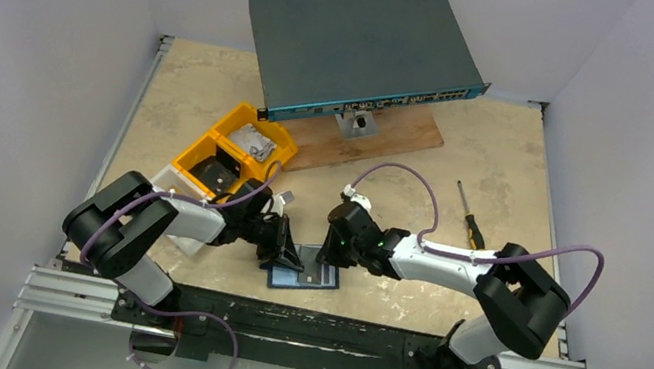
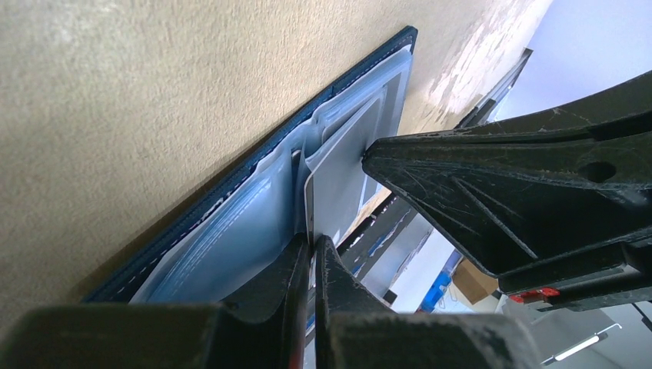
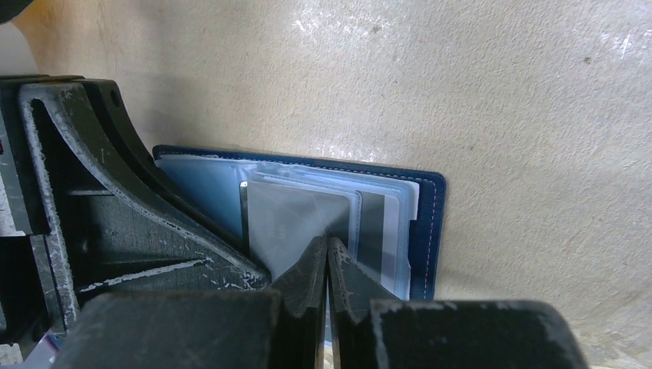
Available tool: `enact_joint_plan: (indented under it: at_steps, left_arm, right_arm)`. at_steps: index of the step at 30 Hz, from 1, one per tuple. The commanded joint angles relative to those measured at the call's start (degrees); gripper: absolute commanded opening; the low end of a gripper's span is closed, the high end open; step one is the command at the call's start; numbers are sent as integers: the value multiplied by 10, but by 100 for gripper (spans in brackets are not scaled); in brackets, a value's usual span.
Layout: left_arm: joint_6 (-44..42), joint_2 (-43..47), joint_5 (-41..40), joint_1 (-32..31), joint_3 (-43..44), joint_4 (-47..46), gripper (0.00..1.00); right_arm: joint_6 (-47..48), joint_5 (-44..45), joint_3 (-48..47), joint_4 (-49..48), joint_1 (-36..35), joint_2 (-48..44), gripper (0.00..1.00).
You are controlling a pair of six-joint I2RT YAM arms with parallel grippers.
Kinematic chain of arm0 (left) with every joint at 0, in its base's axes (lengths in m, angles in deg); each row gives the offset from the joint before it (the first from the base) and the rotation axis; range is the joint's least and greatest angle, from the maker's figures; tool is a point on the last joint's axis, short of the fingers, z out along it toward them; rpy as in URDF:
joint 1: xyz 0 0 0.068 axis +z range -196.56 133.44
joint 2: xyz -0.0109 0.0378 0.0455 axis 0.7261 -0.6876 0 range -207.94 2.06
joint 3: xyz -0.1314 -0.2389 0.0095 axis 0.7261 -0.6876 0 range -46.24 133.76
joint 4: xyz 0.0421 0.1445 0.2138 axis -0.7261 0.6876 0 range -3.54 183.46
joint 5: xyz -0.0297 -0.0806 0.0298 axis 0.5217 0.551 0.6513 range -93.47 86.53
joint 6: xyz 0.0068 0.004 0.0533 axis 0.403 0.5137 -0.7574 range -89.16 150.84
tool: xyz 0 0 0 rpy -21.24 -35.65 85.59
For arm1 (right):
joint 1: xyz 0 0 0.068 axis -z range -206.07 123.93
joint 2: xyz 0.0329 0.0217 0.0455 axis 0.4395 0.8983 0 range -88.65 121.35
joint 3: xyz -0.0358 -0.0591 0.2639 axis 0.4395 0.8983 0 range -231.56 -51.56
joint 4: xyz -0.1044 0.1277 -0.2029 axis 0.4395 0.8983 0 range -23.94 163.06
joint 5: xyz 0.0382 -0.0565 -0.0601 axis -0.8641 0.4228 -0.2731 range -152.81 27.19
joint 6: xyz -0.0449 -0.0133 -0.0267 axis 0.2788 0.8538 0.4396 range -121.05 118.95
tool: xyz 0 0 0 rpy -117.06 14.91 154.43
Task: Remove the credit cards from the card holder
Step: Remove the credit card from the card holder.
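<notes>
The navy card holder [image 1: 304, 280] lies open on the table near the front edge, its clear sleeves fanned out [image 3: 427, 231]. A pale grey credit card [image 3: 281, 219] stands up from the sleeves. My left gripper [image 2: 313, 244] is shut on that card's thin edge [image 2: 334, 184]. From the other side, my right gripper [image 3: 327, 246] has its jaws shut, tips against the card's face with nothing visible between them. Behind it, another card with a dark stripe [image 3: 380, 231] sits in a sleeve. In the top view the two grippers, left [image 1: 284, 246] and right [image 1: 329, 249], meet over the holder.
Yellow bins [image 1: 231, 158] stand just behind the left arm. A grey network switch [image 1: 362, 49] rests on a wooden board [image 1: 382, 138] at the back. A screwdriver [image 1: 471, 220] lies to the right. The metal rail [image 1: 307, 333] runs along the front edge.
</notes>
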Motion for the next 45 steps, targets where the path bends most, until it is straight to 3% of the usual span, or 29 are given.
enact_joint_plan:
  at_steps: [1,45]
  left_arm:
    - [-20,-3,-11,5,1,15,2]
    - [-18,2,-19,5,-7,19,1]
  right_arm:
    - [-9,24,-10,9,-3,3,0]
    - [-75,73,35,49,1,-12,0]
